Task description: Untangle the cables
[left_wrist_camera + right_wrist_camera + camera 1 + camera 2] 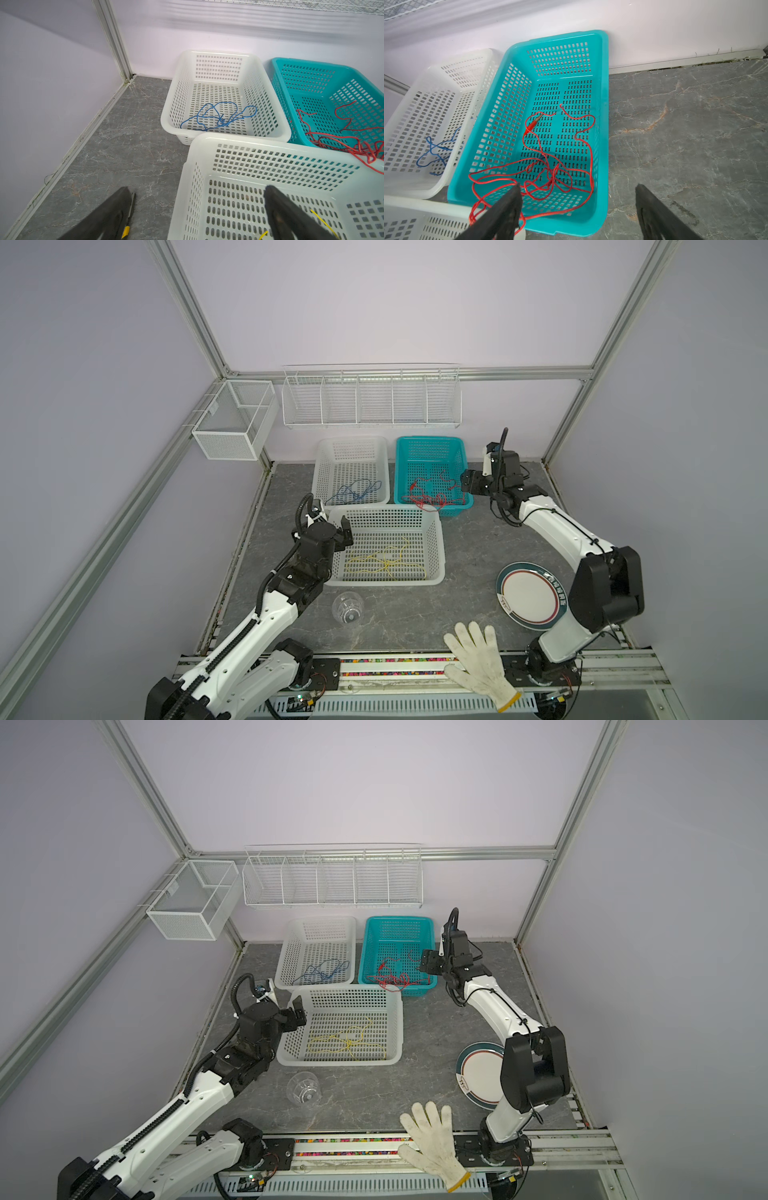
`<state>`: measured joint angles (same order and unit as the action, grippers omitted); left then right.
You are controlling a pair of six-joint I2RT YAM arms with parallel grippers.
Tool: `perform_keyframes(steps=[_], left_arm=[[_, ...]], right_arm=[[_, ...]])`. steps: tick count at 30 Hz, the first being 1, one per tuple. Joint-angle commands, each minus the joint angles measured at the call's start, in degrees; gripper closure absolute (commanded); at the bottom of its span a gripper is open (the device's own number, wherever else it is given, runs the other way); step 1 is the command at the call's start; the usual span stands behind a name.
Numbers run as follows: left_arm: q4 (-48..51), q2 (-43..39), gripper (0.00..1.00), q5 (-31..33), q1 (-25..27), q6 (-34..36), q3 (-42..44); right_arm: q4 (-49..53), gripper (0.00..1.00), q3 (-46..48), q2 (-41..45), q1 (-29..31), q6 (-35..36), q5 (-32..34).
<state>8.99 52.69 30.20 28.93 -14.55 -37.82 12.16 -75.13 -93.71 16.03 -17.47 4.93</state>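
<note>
Two grippers: left gripper (197, 188), right gripper (577, 185), both spread wide, empty.
Thin red cable (553, 171): trailing over teal slotted plastic basket (604, 87) rim.

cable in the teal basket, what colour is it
The cable is red, clearest in the right wrist view.

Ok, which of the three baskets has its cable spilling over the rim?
The teal basket: its red cable drapes over the near rim. The far white basket's blue cable and the near white basket's yellow cable lie inside.
</note>
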Motion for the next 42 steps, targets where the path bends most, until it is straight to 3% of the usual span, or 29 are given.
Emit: perform_keyframes(steps=[1,9,15,20,27,32,35,36,39,42], left_arm=[[1.9,-0.8,0.01,0.5,-2.5,-2.6,-1.3],[5.1,2.2,0.01,-2.4,-10.7,-7.0,-0.9],[3.1,3.8,0.01,-3.0,-15.7,-8.2,2.2],[-2.9,5.1,0.01,-2.8,-16.9,-5.7,5.6],[-14.5,7.1,0.01,1.2,-17.1,1.0,8.8],[-28.6,9.7,0.01,4.0,-17.4,7.0,13.0],[-37.9,13.0,0.01,1.7,-18.2,9.5,15.3],[-40.0,14.5,0.01,0.9,-18.4,10.1,15.4],[-42.4,19.1,0.01,-1.2,-19.3,10.5,14.6],[-46.4,24.0,0.01,-4.0,-20.5,10.3,14.4]], right_arm=[[0.5,0.11,5.0,4.4,0.3,1.2,1.6],[1.7,0.0,15.4,15.1,0.2,2.7,7.3],[3.4,0.12,23.6,21.2,-0.9,3.1,17.0],[-0.5,0.11,33.2,24.4,-3.9,2.2,24.0],[-19.5,0.11,43.6,22.6,-6.8,7.1,30.9],[-36.0,0.11,48.4,19.4,-7.9,9.9,28.6],[-46.6,0.11,50.5,15.2,-8.0,13.4,27.0],[-44.8,0.11,49.3,14.8,-8.0,13.9,27.3],[-52.0,0.11,50.9,13.1,-8.4,18.2,28.1],[-62.4,0.11,54.2,9.4,-9.9,18.1,24.2]])
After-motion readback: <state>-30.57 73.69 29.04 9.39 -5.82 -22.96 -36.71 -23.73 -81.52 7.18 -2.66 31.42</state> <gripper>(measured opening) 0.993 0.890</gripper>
